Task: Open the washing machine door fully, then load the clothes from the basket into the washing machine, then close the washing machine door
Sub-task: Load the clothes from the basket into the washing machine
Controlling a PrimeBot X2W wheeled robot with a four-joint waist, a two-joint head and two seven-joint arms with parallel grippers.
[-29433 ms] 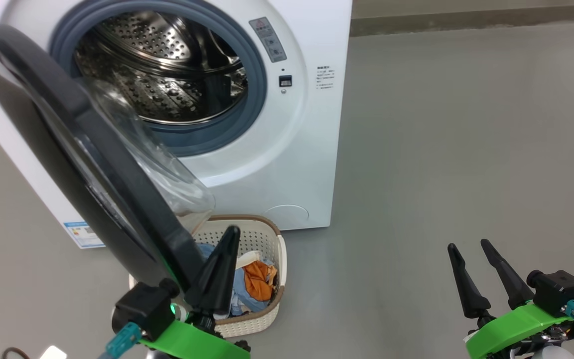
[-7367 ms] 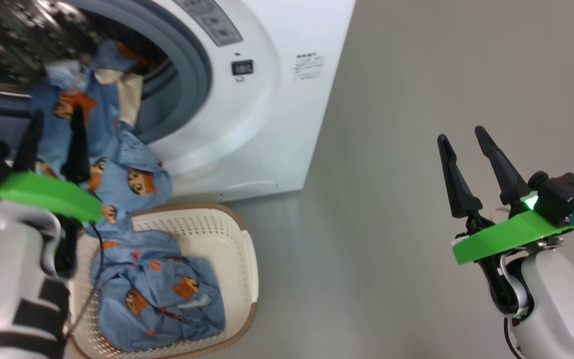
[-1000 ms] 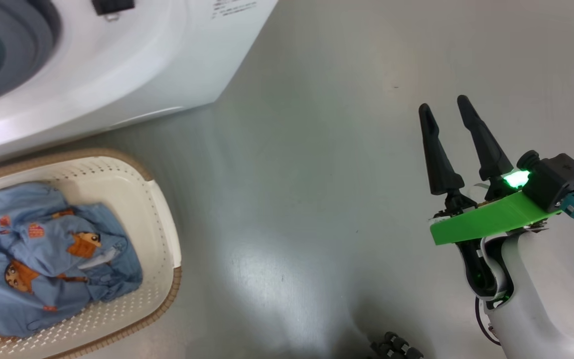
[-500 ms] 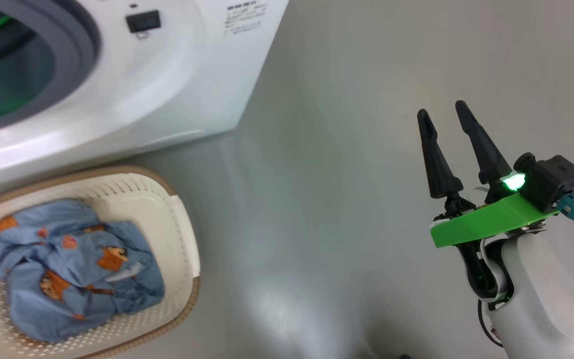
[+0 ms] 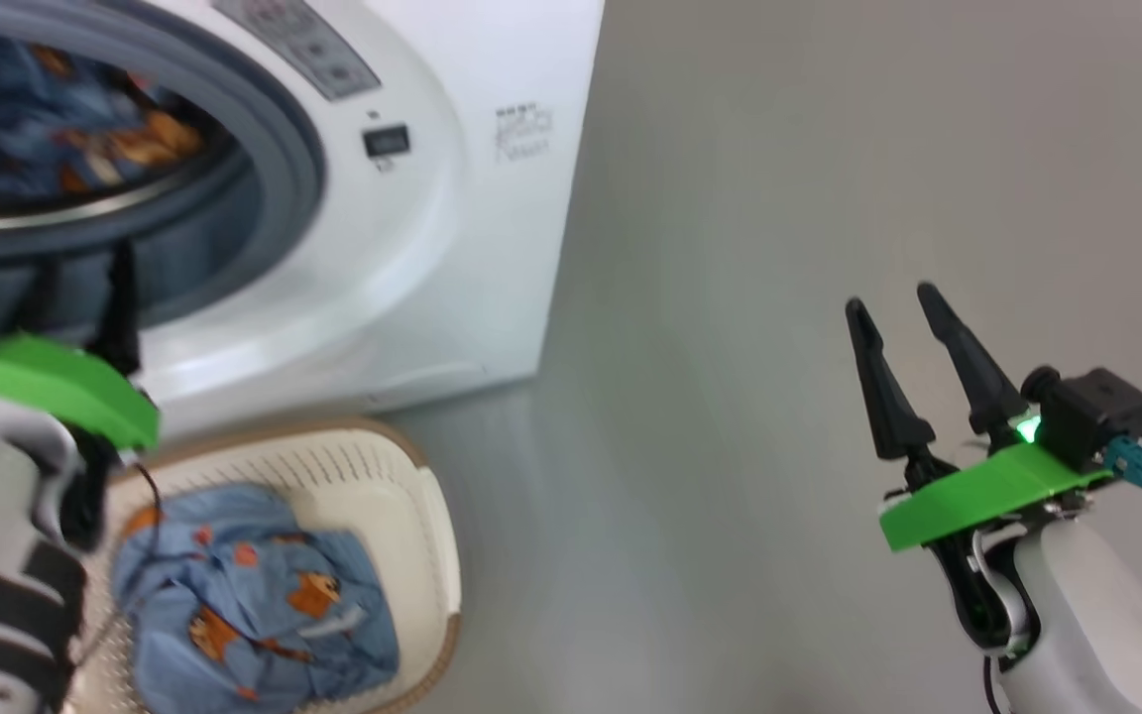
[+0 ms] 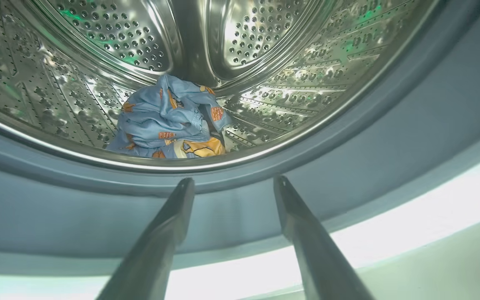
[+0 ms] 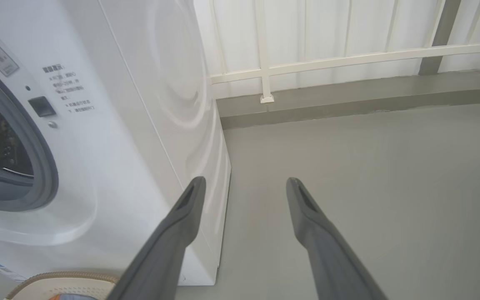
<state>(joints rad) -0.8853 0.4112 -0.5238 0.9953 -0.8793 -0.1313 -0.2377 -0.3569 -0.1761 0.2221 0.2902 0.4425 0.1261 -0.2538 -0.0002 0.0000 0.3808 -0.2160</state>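
Left gripper (image 6: 233,180) fingers spread, empty, at the left, clothes (image 6: 169,121) lay in drum (image 6: 265,41) above, right gripper (image 5: 890,296) spread, lower right.

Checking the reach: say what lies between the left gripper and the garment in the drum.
The grey gasket and the drum's steel lip, seen in the left wrist view.

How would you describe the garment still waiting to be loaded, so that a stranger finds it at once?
Find the white washing machine; on the floor before it stands a cream perforated basket with a brown rim. The garment is the crumpled light blue cloth with orange-brown figures lying in that basket, unlike the similar bundle already inside the steel drum.
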